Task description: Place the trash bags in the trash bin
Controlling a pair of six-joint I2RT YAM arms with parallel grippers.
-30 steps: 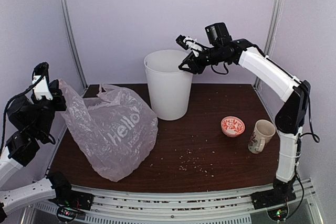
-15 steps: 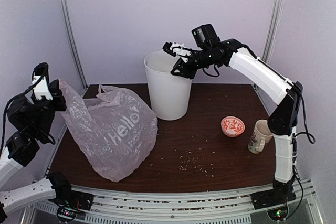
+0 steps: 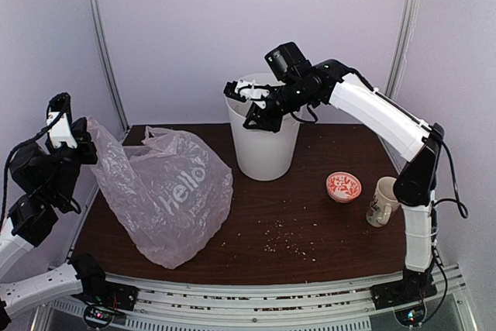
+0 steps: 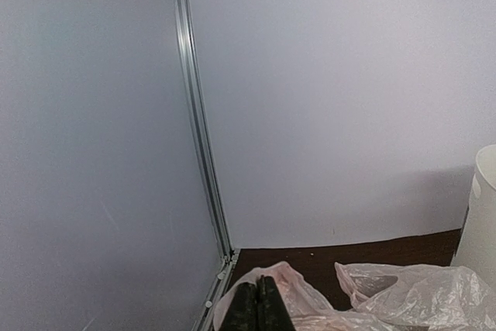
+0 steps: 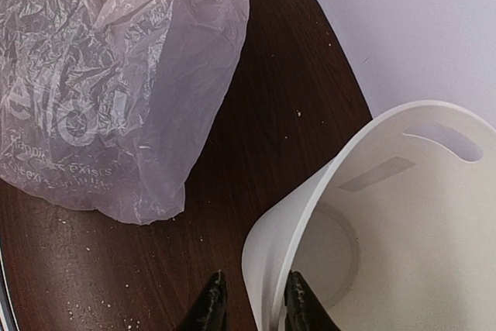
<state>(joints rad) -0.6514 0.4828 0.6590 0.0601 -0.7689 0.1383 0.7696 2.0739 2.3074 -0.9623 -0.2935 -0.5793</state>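
Right wrist view: my right pincer (image 5: 254,304) straddles the rim of the white bin (image 5: 372,215), one finger inside and one outside. It is spread, with a sliver of counter (image 5: 294,83) showing between the outer finger and the wall, so it is not clamped. The bin stands near the middle of the counter's back edge. My left pincer (image 4: 258,305) is pinched closed on the pink bag (image 4: 403,300), holding its top up by the left edge, while the rest slumps across the counter's left half.
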